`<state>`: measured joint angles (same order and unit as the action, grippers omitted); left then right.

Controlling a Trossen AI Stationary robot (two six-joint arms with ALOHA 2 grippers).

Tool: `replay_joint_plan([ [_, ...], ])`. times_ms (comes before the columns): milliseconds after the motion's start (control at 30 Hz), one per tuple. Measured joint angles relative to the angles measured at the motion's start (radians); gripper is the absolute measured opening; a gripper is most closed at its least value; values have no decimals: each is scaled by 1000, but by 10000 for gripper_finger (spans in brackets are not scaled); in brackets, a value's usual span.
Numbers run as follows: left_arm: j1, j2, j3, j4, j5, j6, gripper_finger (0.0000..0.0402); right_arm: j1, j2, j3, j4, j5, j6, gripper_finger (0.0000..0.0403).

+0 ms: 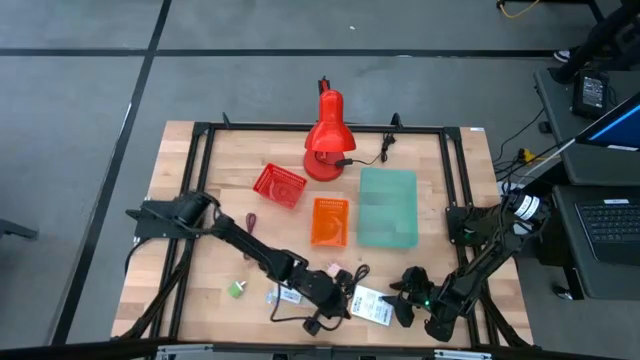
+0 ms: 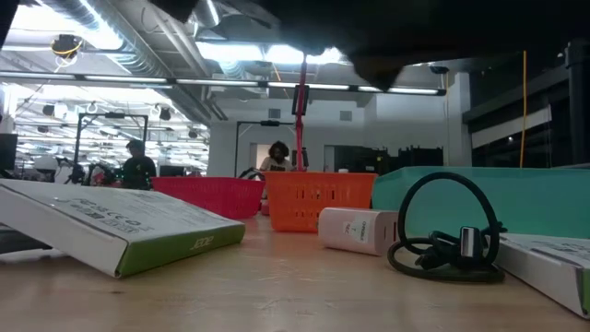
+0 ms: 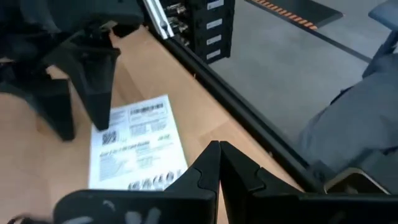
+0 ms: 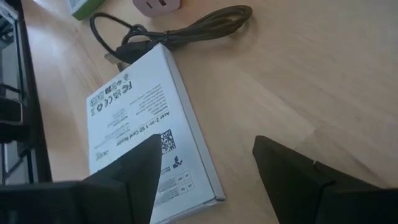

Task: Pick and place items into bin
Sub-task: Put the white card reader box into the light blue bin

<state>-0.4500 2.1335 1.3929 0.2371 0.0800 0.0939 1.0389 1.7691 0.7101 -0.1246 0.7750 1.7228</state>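
High view: my left pincer (image 1: 335,305) sits low centre of frame, fingers together, holding nothing, just left of a white packet (image 1: 371,305) on the surface (image 1: 180,200). My right pincer (image 1: 405,303) stands apart, just right of that packet. Green cube (image 1: 237,289) lower left.

Low view: black cable (image 2: 447,242) right of centre; pinkish cube (image 2: 358,230) beside it.

Right wrist view: fingers (image 4: 130,174) spread, one over the packet (image 4: 146,130).

Red desk lamp (image 1: 326,135) stands at top centre of the table (image 1: 180,210). At right edge, a laptop (image 1: 610,225) sits open. Across the low view's left, a person (image 2: 138,164) stands in the room.
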Motion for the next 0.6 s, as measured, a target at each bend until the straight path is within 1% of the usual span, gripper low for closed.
replay_joint_plan([
  [167, 11, 80, 86, -32, 3, 28, 3, 0, 0, 0, 2, -1, -27, 239],
  [333, 28, 128, 138, -30, 2, 3, 3, 0, 0, 0, -1, -1, -34, 239],
  [600, 34, 191, 175, -31, 17, -29, 3, -1, 0, 0, 2, -1, -82, 239],
])
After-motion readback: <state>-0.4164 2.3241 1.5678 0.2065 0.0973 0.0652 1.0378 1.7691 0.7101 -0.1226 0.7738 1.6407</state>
